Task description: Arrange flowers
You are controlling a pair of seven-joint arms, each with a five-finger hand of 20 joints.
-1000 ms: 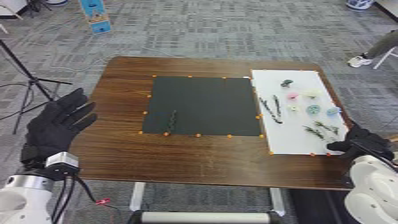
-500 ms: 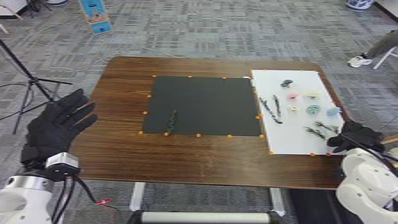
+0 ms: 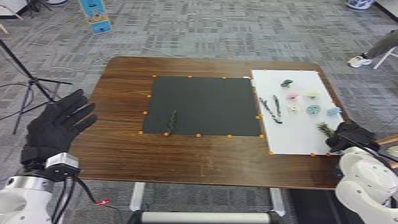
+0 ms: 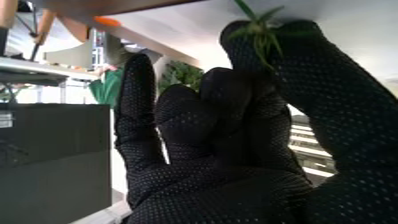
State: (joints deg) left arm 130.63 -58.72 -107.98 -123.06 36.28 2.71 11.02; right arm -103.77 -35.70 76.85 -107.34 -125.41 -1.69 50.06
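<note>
At the near right of the white sheet (image 3: 298, 144), a green sprig (image 4: 259, 31) is pinched by the right hand (image 3: 355, 136). The left hand (image 3: 53, 124) is held open at the table's (image 3: 187, 162) left. A dark stem (image 3: 172, 121) is laid on the black sheet (image 3: 209, 97); flower heads (image 3: 314, 109) are spread farther right.

In the head view, the left arm (image 3: 27, 195) is brought in from the lower left corner, and its black-gloved hand, the left hand (image 3: 55, 125), is held raised, with the fingers extended and slightly spread. The right arm (image 3: 362, 172) is brought in from the lower right, and the right hand (image 3: 354, 136) is held low, well apart from the left. In the right wrist view, the thumb (image 4: 333, 95) of the right hand (image 4: 218, 187) is pressed towards a fingertip in a pinch; an outer finger (image 4: 136, 105) is kept nearly straight, while those between are bent.
</note>
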